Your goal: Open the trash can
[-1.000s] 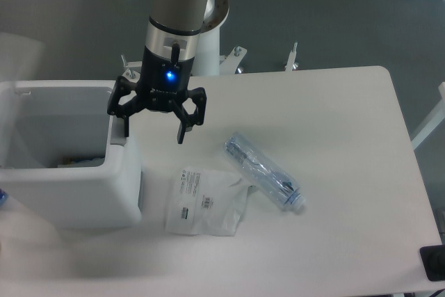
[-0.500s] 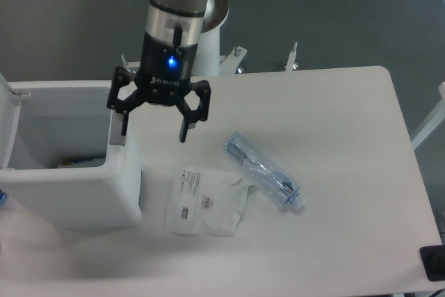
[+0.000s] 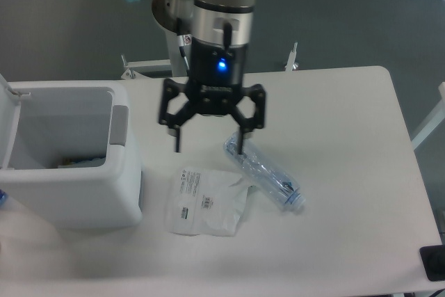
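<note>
The white trash can [image 3: 76,193] stands at the table's left edge with its top open, and some rubbish shows inside at the bottom. Its lid [image 3: 8,109] is swung up at the far left, only an edge showing. The grey latch tab [image 3: 119,125] sits on the right rim. My gripper [image 3: 208,147] hangs open over the table to the right of the can, apart from it, with nothing between its fingers. Its right fingertip is high above the table and only in the camera's view overlaps the end of a clear plastic bottle [image 3: 268,175].
The clear bottle lies on its side at mid table. A white plastic packet [image 3: 207,202] with printed labels lies flat next to the can's right wall. The table's right edge [image 3: 410,165] curves near a white frame.
My gripper has moved right, away from the can's right rim to above the table between the packet and the bottle. The lid has stayed up and the can stays open.
</note>
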Motion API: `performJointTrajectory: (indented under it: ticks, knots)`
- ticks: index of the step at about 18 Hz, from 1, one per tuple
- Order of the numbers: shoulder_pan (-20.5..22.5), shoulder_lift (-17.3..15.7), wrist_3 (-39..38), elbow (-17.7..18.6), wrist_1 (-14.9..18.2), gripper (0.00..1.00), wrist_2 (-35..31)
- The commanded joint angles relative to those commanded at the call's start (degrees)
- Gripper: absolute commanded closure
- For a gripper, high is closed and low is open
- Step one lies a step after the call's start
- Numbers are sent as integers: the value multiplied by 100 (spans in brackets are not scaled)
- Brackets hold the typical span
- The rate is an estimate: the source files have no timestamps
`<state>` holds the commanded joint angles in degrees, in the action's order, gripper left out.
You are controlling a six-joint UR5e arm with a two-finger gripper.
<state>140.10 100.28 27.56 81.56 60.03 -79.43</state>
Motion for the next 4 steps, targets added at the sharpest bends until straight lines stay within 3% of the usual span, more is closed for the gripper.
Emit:
performJointTrajectory:
  ticks: [4]
  knots:
    - [26, 35, 627, 35, -26, 0, -485]
